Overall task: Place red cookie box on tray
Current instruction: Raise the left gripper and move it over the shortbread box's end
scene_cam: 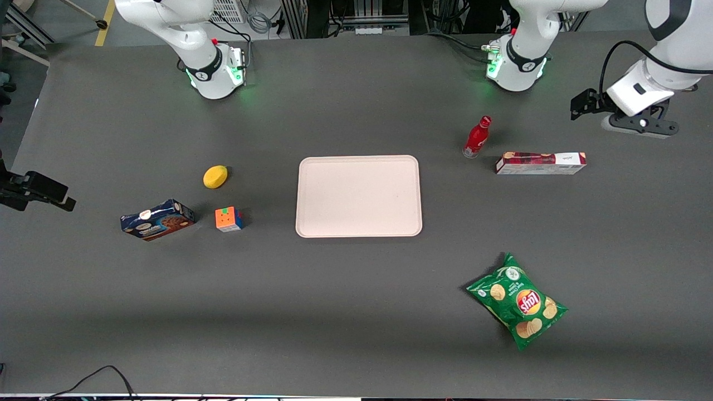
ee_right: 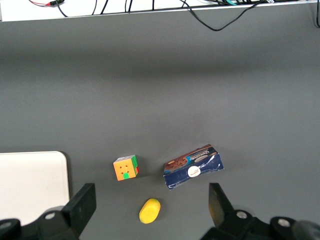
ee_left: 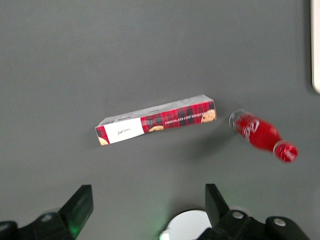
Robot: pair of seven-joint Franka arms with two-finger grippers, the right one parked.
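black gripper (ee_left: pixel 147 210), jaws wide, empty

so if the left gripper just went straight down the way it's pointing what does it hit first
Probably bare table. The open gripper hangs above the table, with the red cookie box slightly ahead of its fingers, not between them; depth is uncertain.

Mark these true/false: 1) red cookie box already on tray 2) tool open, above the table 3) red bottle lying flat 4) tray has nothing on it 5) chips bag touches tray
1) False. The red cookie box lies on the table, apart from the tray, toward the working arm's end.
2) True. The tool hangs open above the table, near the box, holding nothing.
3) False. The red bottle stands upright beside the box.
4) True.
5) False. The chips bag lies apart from the tray, nearer the front camera.
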